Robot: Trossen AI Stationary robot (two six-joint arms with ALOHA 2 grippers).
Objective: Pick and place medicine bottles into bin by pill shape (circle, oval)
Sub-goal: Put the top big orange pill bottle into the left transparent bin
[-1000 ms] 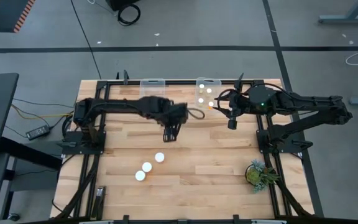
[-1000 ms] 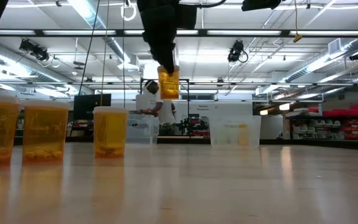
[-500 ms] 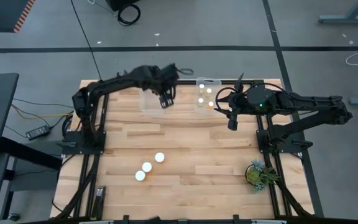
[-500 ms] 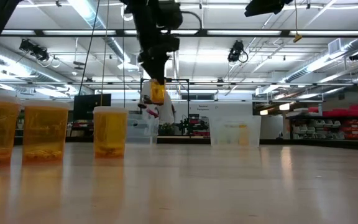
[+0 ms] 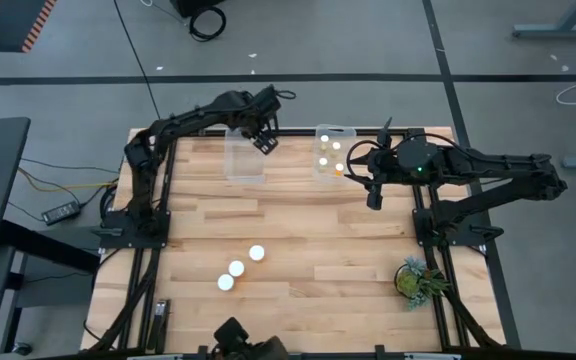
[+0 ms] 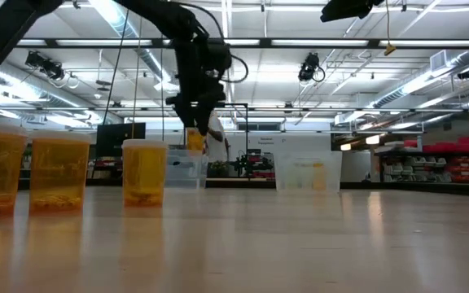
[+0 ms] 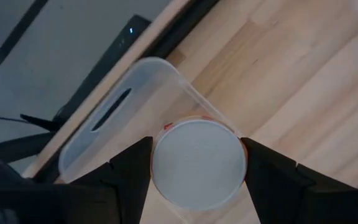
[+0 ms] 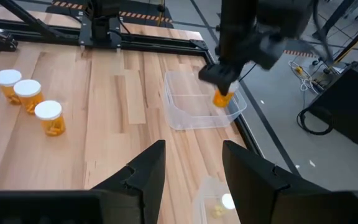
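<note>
My left gripper (image 5: pixel 265 140) is at the table's far edge, shut on an amber medicine bottle with a white cap (image 7: pixel 197 163). It hangs over the far right part of the left clear bin (image 5: pixel 246 155). The low view shows the bottle (image 6: pixel 195 138) in the air below the fingers. My right gripper (image 5: pixel 373 195) is open and empty, beside the right clear bin (image 5: pixel 333 150), which holds several bottles. Three more bottles (image 5: pixel 236 268) stand upright on their bases near the table's near left, and also show in the low view (image 6: pixel 58 171). My left gripper pinches the bottle between its two fingers (image 7: pixel 129 171), one on each side of its body just under the cap's rim (image 7: pixel 157 146). The fingers come from above, pointing down. The bottle hangs upright with its cap up, lifted clear above the bin (image 7: pixel 123 118).
A small potted plant (image 5: pixel 415 280) stands at the table's near right corner. Dark frame rails run along the table's left and right sides. The wooden top between the bins and the three bottles is bare. A dark shape (image 5: pixel 243 340) shows at the near edge.
My left gripper has carried the bottle from above the table's middle toward the far edge and now holds it over the left bin. The arm has stretched out and turned as it went. The bottle has stayed upright and clear of the table.
</note>
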